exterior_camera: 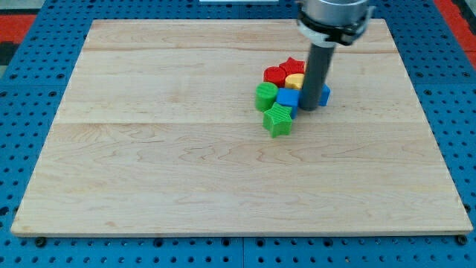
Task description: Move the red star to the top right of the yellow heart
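The red star (293,66) sits at the top of a tight cluster, touching the yellow heart (295,80) just below it. A red round block (274,75) lies to their left. My tip (310,109) stands inside the cluster, right of a blue cube (288,99) and below-right of the heart. The rod hides most of another blue block (324,94) on its right. A green round block (265,96) and a green star (279,119) lie on the cluster's left and bottom. A second yellow block seen earlier is hidden.
The wooden board (186,164) lies on a blue pegboard table (22,89). The arm's grey wrist (332,15) hangs over the board's top right edge.
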`<state>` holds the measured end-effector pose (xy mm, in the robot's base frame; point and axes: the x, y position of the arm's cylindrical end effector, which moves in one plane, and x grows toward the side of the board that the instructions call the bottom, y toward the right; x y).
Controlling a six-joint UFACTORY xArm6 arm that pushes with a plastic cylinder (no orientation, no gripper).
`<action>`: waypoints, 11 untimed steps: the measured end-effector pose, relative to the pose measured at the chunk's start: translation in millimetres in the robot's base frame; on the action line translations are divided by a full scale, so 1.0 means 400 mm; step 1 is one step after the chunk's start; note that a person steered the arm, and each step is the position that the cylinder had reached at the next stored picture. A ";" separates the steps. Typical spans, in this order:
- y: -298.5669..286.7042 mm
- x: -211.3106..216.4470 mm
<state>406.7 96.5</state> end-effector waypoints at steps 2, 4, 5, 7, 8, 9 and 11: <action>-0.026 -0.102; -0.026 -0.218; -0.026 -0.246; 0.055 -0.363; 0.054 -0.363; -0.092 -0.357; -0.213 -0.402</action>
<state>245.9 11.4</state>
